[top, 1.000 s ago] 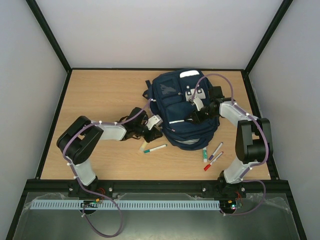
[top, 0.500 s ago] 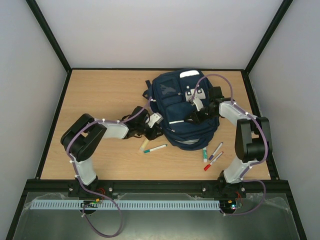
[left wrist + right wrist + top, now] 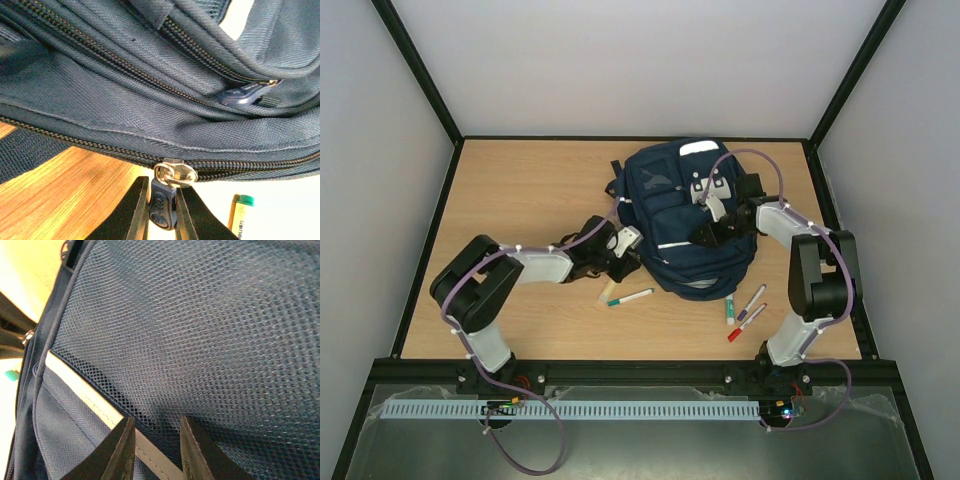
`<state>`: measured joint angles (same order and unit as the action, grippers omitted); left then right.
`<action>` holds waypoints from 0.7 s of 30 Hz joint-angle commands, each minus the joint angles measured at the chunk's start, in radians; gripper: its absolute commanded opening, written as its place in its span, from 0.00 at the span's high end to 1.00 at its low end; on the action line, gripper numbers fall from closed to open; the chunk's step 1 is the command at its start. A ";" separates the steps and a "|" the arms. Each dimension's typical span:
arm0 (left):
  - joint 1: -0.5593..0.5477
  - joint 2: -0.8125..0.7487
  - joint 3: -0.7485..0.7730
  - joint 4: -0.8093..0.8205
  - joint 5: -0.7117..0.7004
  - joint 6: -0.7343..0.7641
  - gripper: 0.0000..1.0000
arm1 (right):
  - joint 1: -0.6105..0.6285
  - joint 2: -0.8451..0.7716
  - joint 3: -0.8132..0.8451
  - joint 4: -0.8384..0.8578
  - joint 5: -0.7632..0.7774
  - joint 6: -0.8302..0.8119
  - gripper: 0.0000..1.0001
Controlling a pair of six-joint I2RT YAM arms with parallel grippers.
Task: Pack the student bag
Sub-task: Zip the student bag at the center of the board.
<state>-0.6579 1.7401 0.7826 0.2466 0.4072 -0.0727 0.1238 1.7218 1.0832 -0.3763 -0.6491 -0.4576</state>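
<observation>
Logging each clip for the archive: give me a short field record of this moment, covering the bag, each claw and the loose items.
bag: student bag lying on the table, front up
left claw: left claw shut on a zipper pull at the bag's side nearest the left arm
right claw: right claw with jaws apart, tips against the mesh pocket by a white stripe
loose items: green-capped marker near the left claw; purple marker and red marker near the right arm
</observation>
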 commanded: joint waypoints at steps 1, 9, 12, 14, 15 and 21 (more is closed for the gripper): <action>-0.049 -0.038 -0.014 -0.074 -0.022 -0.010 0.98 | -0.001 0.067 0.002 0.014 0.129 0.074 0.75; -0.154 -0.020 -0.012 -0.074 0.016 -0.049 0.97 | 0.013 0.134 0.027 -0.001 0.166 0.105 0.79; -0.189 0.010 0.028 -0.079 0.030 -0.050 0.97 | 0.024 0.147 0.029 -0.003 0.171 0.105 0.79; -0.214 0.030 0.052 -0.078 0.041 -0.052 0.97 | 0.029 0.148 0.028 -0.004 0.172 0.106 0.80; -0.225 0.040 0.062 -0.075 0.049 -0.055 0.97 | 0.029 0.149 0.029 -0.004 0.173 0.106 0.80; -0.267 0.073 0.127 -0.095 0.098 -0.103 0.97 | 0.036 0.173 0.027 0.003 0.214 0.123 0.83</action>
<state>-0.8825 1.7981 0.8619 0.1829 0.3698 -0.1436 0.1375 1.8050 1.1259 -0.3862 -0.5709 -0.3588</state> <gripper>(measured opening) 0.130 0.177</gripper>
